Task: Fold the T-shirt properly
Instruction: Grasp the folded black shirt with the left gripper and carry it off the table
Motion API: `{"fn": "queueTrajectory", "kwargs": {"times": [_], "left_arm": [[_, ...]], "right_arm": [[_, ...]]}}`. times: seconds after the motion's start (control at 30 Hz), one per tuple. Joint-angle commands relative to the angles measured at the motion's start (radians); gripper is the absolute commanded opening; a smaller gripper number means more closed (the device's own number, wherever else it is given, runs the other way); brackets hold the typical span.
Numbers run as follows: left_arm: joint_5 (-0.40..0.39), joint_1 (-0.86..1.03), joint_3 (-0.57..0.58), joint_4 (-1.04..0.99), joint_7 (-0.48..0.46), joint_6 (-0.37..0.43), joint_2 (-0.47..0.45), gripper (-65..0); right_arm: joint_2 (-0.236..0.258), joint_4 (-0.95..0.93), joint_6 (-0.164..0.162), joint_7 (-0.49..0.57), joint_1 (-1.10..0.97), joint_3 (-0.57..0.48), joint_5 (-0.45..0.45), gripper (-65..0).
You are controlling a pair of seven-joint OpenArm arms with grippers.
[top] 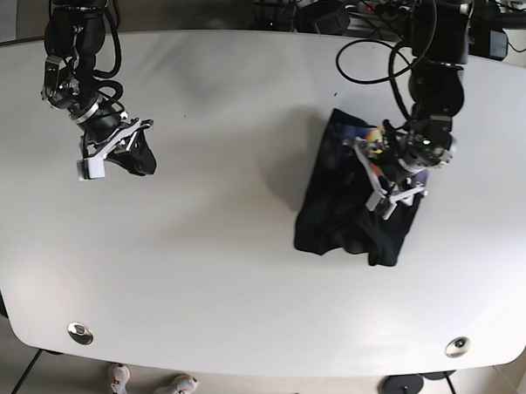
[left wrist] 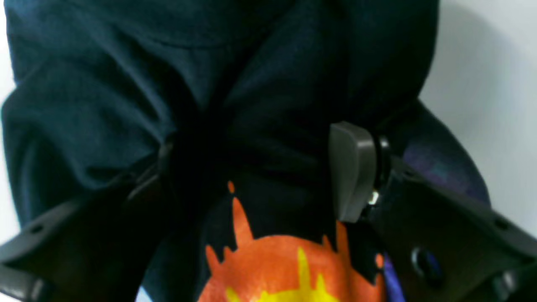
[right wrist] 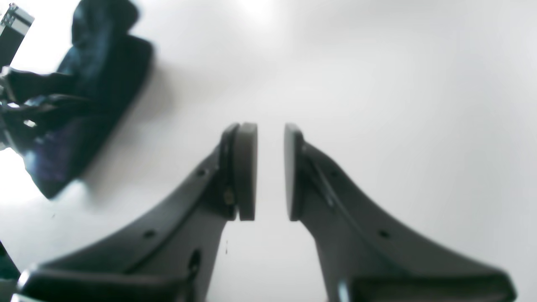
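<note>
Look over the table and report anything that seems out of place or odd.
The dark navy T-shirt with the orange and yellow print lies bunched in a rumpled heap on the white table, not spread flat. The left gripper is buried in its folds; the right gripper hangs nearly shut, holding nothing.

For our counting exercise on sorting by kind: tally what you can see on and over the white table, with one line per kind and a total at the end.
T-shirts: 1, dark T-shirt bunched on the table
Robot grippers: 2, left gripper with jaws open on the shirt, right gripper with jaws slightly apart and holding nothing
Tables: 1
Total: 4
</note>
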Motion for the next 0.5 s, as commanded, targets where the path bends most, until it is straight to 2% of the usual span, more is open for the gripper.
{"fn": "queueTrajectory", "kwargs": {"times": [0.03, 0.27, 0.5], "left_arm": [[0.078, 0.016, -0.063, -0.008, 0.091, -0.035, -0.083, -24.2], [0.077, 0.043, -0.251, -0.198, 0.068, -0.192, -0.309, -24.2], [0.072, 0.042, -0.311, -0.531, -0.185, -0.194, -0.513, -24.3]], "right_arm": [[0.010, 0.034, 0.008, -0.003, 0.027, 0.008, 0.018, -54.5], [0.008, 0.040, 0.008, -0.007, 0.022, 0.008, 0.018, -54.7], [0.008, 0.107, 0.006, -0.007, -0.016, 0.008, 0.016, -54.7]]}}
